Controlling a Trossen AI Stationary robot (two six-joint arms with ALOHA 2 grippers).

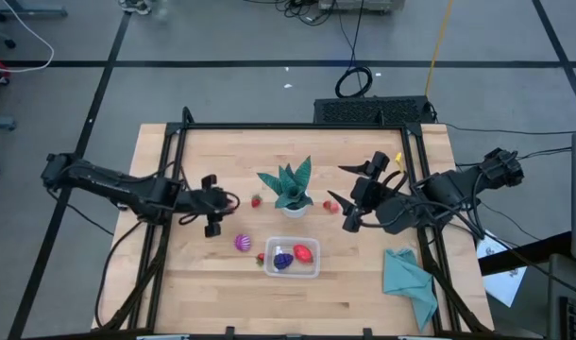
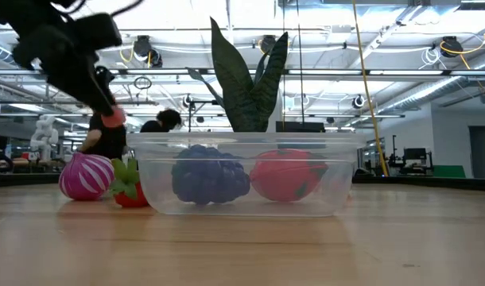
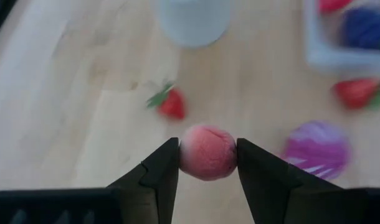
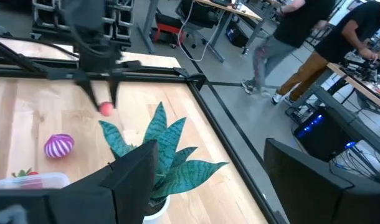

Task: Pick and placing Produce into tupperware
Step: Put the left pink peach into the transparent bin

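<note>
There are three strawberries: one (image 1: 257,200) just ahead of the left claw (image 1: 233,200), one (image 1: 261,258) to its side by the tupperware (image 1: 312,272), and one (image 1: 331,206) near the right claw (image 1: 347,198). One pink-red ball (image 3: 207,152) sits between the left claw's fingers. There is one striped purple ball (image 1: 242,243), one dark purple piece (image 1: 283,261), one red piece (image 1: 303,252), one plant (image 1: 290,187) and one cloth (image 1: 408,281)

**Even overhead light, soft focus at the wrists**

Bright ceiling strip lights (image 2: 322,36) fill the room beyond the table (image 1: 222,283) and glare white in the low view. From above, the wood is evenly lit, with only faint, short shadows under the arms. In the left wrist view the pink ball (image 3: 207,152) between the fingers (image 3: 159,171) is fairly sharp, while the strawberry (image 3: 171,103), the striped ball (image 3: 318,148) and the white pot (image 3: 193,18) behind it are smeared. In the right wrist view the far left arm is blurred, and so are the walking people (image 4: 302,50).
</note>
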